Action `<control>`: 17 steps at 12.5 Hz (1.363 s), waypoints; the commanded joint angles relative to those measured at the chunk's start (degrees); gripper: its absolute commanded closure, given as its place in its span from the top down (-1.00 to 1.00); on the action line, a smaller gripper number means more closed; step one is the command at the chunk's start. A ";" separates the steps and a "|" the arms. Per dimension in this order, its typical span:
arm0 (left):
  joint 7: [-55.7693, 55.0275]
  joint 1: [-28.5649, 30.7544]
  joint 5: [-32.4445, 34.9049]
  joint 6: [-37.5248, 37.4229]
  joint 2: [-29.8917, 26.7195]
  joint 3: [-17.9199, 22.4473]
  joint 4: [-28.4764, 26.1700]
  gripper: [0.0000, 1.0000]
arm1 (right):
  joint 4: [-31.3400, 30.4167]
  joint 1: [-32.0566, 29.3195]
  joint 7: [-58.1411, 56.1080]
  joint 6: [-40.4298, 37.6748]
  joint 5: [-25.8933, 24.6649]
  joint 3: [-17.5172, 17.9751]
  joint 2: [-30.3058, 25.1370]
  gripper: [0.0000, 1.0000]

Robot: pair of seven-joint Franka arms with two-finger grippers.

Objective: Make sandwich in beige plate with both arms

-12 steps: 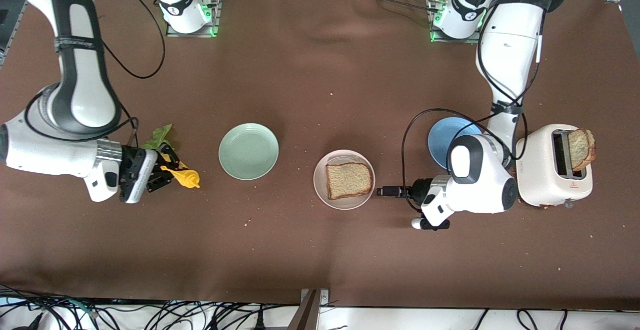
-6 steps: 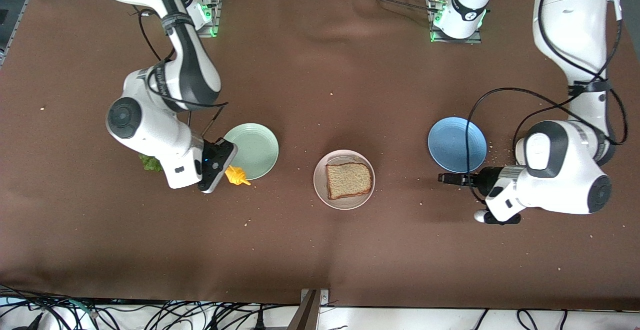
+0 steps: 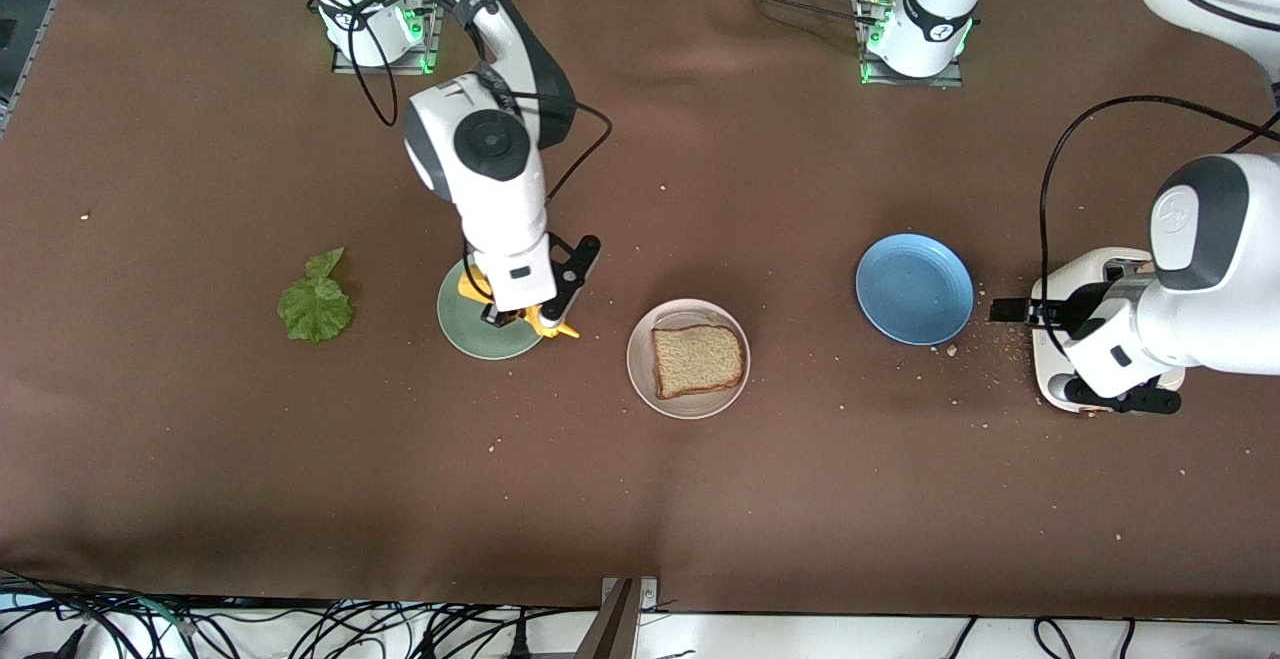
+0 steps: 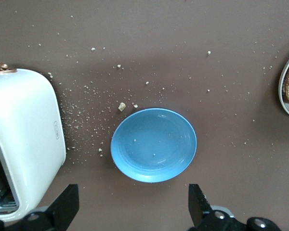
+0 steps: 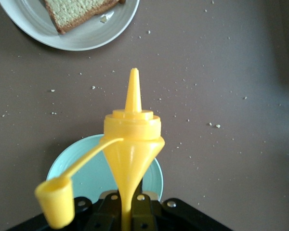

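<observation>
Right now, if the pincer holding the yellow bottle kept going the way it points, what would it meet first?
Probably the beige plate with its slice of toast. The right pincer holds the yellow squeeze bottle over the mint-green plate, nozzle aimed toward the beige plate; only bare brown tablecloth lies between. Its height is unclear.

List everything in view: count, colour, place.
toast slice: 1, brown, on the beige plate
beige plate: 1, mid-table
mint-green plate: 1, beside the beige plate, toward the right arm's end
blue plate: 1, toward the left arm's end
lettuce leaf: 1, green, on the table at the right arm's end
squeeze bottle: 1, yellow, cap flipped open, held over the mint-green plate
toaster: 1, white, beside the blue plate
right gripper: shut on the squeeze bottle
left gripper: open, over the toaster
</observation>
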 commanded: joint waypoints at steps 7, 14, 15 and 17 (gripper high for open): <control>0.17 0.92 3.59 -6.52 -9.85 2.98 -0.73 1.00 | -0.05 10.87 1.32 3.99 -16.88 -0.82 5.82 -1.00; 0.26 1.44 3.50 -7.14 -9.94 5.79 -0.64 1.00 | 2.94 8.33 -1.38 3.81 -9.18 -2.75 2.32 -1.00; 0.26 1.44 3.50 -7.14 -9.94 5.88 -0.64 1.00 | 2.85 7.19 -3.75 3.46 -6.54 -2.75 1.08 -1.00; 0.17 1.44 3.50 -7.22 -9.94 5.79 -0.64 1.00 | 2.50 4.03 -9.98 3.20 1.18 -2.75 -1.03 -1.00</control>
